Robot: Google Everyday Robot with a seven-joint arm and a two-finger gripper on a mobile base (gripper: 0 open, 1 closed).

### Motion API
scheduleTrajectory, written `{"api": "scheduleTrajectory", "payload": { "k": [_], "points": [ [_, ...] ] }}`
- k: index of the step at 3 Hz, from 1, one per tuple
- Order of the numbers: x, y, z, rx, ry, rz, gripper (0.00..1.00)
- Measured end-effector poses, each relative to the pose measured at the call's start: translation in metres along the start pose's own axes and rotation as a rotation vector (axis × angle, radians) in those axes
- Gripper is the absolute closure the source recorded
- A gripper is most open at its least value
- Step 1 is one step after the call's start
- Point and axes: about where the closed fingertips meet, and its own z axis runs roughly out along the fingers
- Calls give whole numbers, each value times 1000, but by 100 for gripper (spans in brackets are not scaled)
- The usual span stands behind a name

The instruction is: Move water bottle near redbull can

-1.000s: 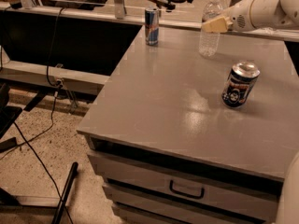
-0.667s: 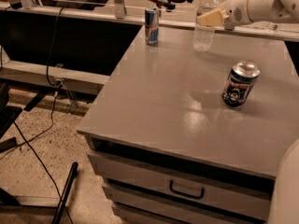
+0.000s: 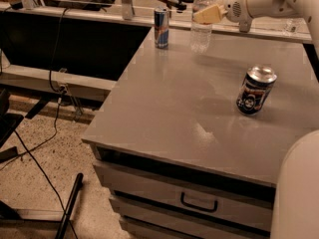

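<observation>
The clear water bottle [image 3: 202, 24] with a white cap is held upright just above the far part of the grey table [image 3: 199, 113]. My gripper [image 3: 208, 15] reaches in from the right and is shut on the bottle's upper body. The slim blue-and-silver redbull can [image 3: 161, 28] stands upright a short way to the left of the bottle, with a gap between them.
A wider dark navy can [image 3: 255, 90] with a round white logo stands at the right of the table. A drawer with a handle [image 3: 198, 203] is below the table front. Cables [image 3: 45, 138] and a stand leg lie on the floor at left.
My gripper has carried the water bottle leftward along the far edge, closer to the redbull can. The cans have not moved.
</observation>
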Motion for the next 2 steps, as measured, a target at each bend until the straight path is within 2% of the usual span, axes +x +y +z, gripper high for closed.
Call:
{"api": "scheduleTrajectory", "payload": {
  "k": [2],
  "points": [
    [1, 16, 35, -50, -25, 3, 100]
  ]
}}
